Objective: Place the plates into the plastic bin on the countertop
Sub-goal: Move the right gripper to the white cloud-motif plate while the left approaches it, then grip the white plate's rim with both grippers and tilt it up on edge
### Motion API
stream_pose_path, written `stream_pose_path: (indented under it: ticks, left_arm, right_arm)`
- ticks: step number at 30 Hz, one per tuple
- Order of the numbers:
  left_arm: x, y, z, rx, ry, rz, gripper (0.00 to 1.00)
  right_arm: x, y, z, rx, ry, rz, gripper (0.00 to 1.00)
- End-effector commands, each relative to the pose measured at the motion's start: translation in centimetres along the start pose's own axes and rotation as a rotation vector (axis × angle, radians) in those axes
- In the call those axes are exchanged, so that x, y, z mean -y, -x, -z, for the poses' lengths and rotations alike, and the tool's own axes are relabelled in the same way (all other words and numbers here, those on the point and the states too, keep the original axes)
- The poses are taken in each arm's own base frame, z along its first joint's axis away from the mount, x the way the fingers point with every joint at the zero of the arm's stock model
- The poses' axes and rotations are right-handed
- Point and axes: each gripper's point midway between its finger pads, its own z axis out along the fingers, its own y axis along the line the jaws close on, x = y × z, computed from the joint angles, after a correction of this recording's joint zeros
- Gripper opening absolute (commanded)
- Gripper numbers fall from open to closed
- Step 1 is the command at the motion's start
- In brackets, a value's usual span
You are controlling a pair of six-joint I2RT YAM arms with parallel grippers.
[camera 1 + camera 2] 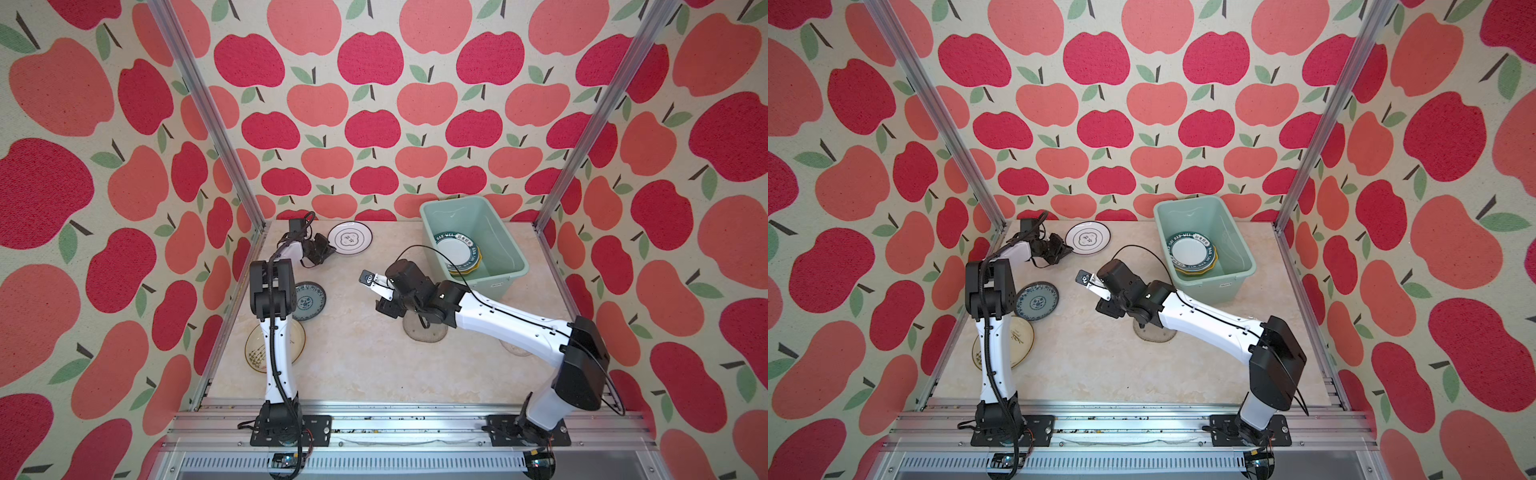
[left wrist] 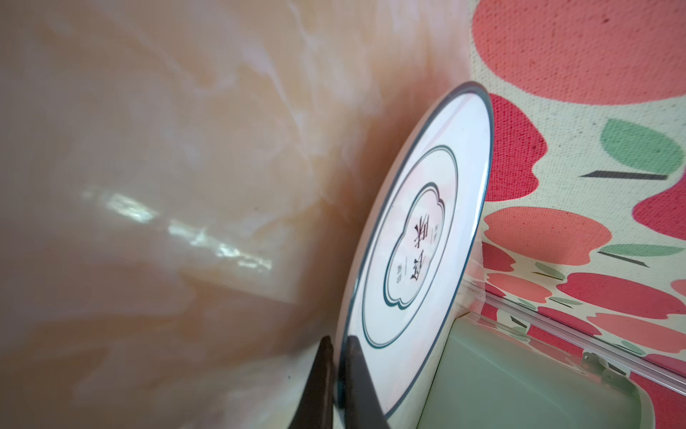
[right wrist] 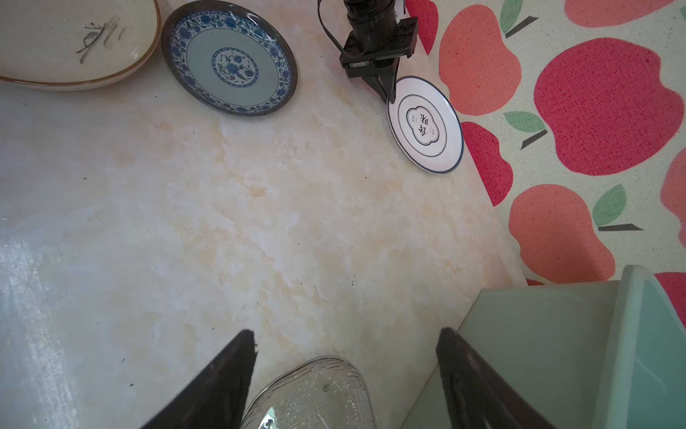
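My left gripper [image 1: 330,251] [image 2: 338,340] is shut on the near rim of a white plate [image 1: 350,237] [image 2: 427,223] with a thin dark rim and a cloud emblem, which lies on the countertop [image 1: 353,353] by the back wall. My right gripper [image 1: 388,307] [image 3: 347,334] hangs open above a clear glass plate [image 1: 424,328] [image 3: 312,393], holding nothing. The mint plastic bin [image 1: 498,286] [image 3: 538,353] stands at the back right. Inside it a white plate with a dark lettered rim [image 1: 457,253] lies on a yellow one. A blue-patterned plate [image 1: 309,299] [image 3: 230,61] and a cream plate [image 1: 257,349] lie on the left.
The left arm covers part of the cream plate. A second clear plate [image 1: 515,349] shows faintly under the right forearm. Aluminium rails [image 1: 374,409] frame the front edge, and apple-patterned walls close in the back and sides.
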Motion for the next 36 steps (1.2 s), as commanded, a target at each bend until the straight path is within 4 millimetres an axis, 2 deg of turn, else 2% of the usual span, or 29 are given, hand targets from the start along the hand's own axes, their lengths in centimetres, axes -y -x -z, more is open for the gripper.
stream_pose_path:
  ticks: [1,8,14,21,24,28,31,36]
  left_arm:
    - [-1.8,-2.6,0.7,-0.034,0.09,0.0,0.01]
    - [0.5,-6.0,4.5,-0.042,0.074,-0.06,0.0]
    - [3.9,-8.8,9.0,-0.023,0.029,-0.124,0.0]
    - [8.1,-12.9,14.9,0.0,-0.012,-0.217,0.0]
    - [9.2,-15.0,17.4,-0.001,-0.021,-0.244,0.0]
    - [10.0,-17.7,20.9,-0.006,-0.033,-0.283,0.0]
    - [10.6,-19.4,23.3,-0.01,-0.057,-0.304,0.0]
    - [12.4,-22.0,26.4,-0.049,-0.145,-0.335,0.0]
  right_arm:
    - [1.8,0.7,1.1,0.025,-0.061,-0.077,0.81]
    - [3.6,1.7,2.8,0.051,-0.113,-0.183,0.81]
    - [5.2,3.2,5.6,0.098,-0.14,-0.299,0.82]
    - [7.3,3.7,9.1,0.157,-0.173,-0.481,0.83]
    - [7.9,4.4,10.9,0.209,-0.109,-0.571,0.83]
    - [10.1,3.9,12.8,0.236,0.002,-0.813,0.83]
    - [11.8,3.2,13.6,0.251,0.116,-1.019,0.78]
    - [13.4,2.7,14.8,0.292,0.232,-1.16,0.77]
